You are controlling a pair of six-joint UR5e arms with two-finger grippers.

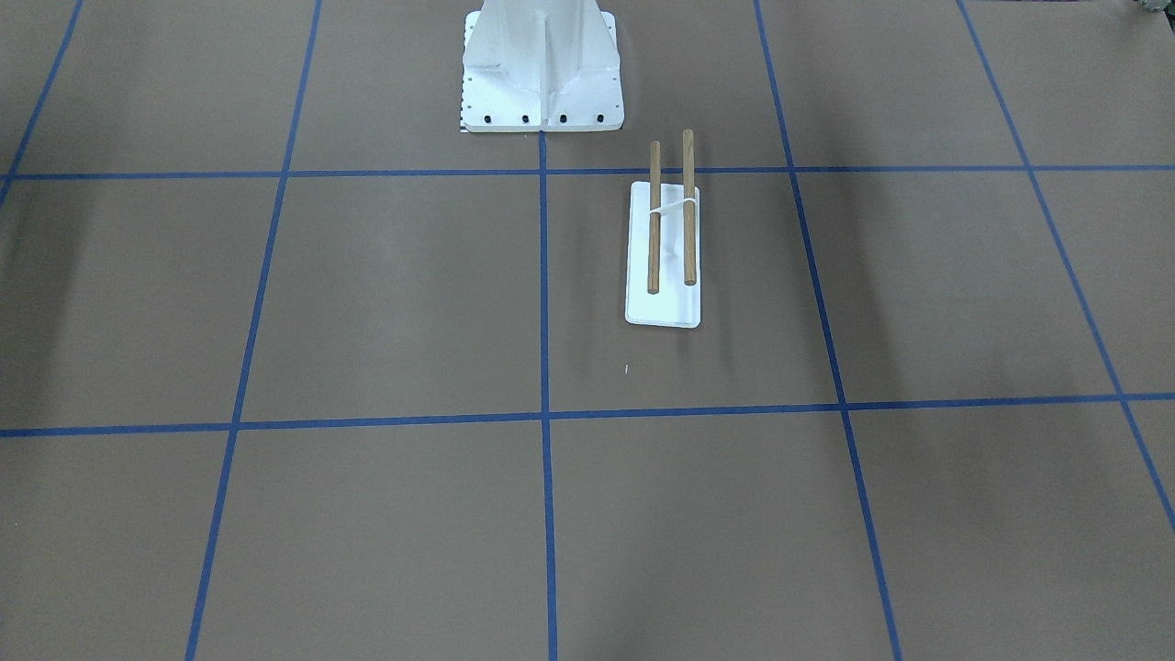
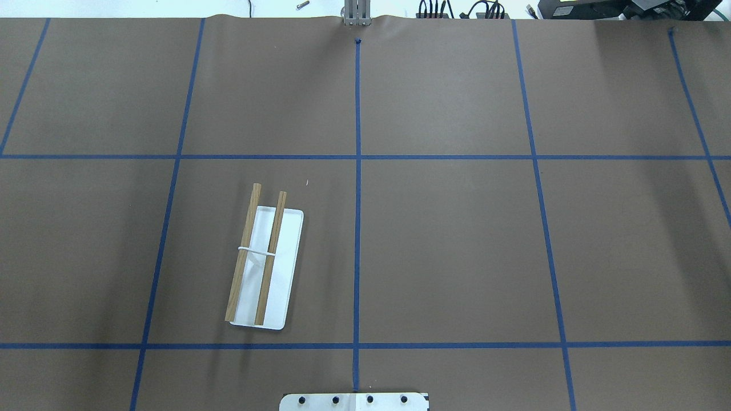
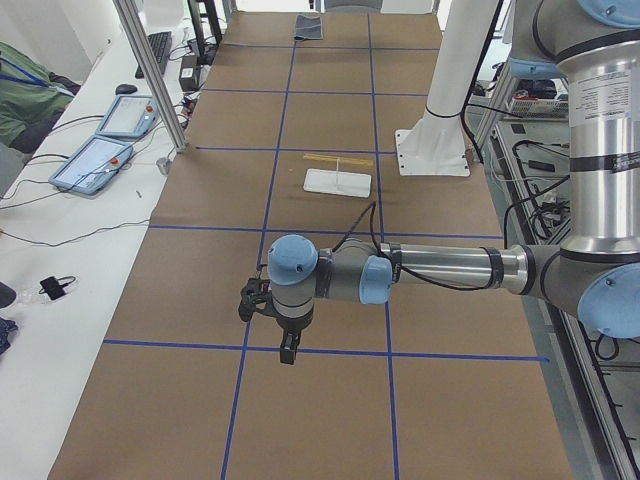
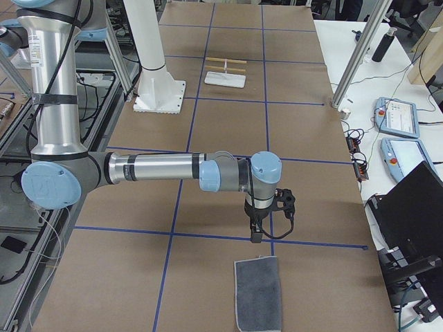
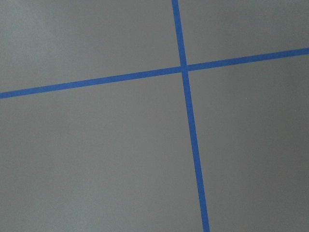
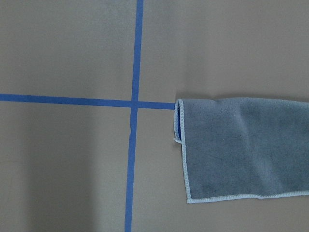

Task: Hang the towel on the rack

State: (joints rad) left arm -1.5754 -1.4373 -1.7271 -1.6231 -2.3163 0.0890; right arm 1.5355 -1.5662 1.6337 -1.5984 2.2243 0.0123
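- Exterior front-facing: you are seeing the rack (image 1: 663, 240) standing on the bench (image 1: 367, 303), just beside the white pedestal (image 1: 542, 83). Its two dowels are running towards and away from the robot. No towel and no arm is showing here.
- Overhead exterior: the rack is sitting in the robot's left half of the bench, with its dowels tilting slightly off the tape grid. Again, neither the towel nor any fingers are appearing.
- Exterior left: the left fingers (image 3: 287, 352) are hanging point-down over a tape line at the near end. You cannot tell whether they are parted or closed. The towel (image 3: 308, 27) is lying at the far end, well apart from them.
- Exterior right: the right fingers (image 4: 253, 234) are hanging point-down near the towel, which is lying flat just past them towards the bench end, its long axis running along the bench. Their state cannot be told either. The right arm is sitting far nearer, so you are likely watching its reach beginning.
- Left wrist-mounted: only crossing tape lines are showing.
- Right wrist-mounted: the towel is filling the right side, with its folded short edge touching the tape line and its length running out of frame.
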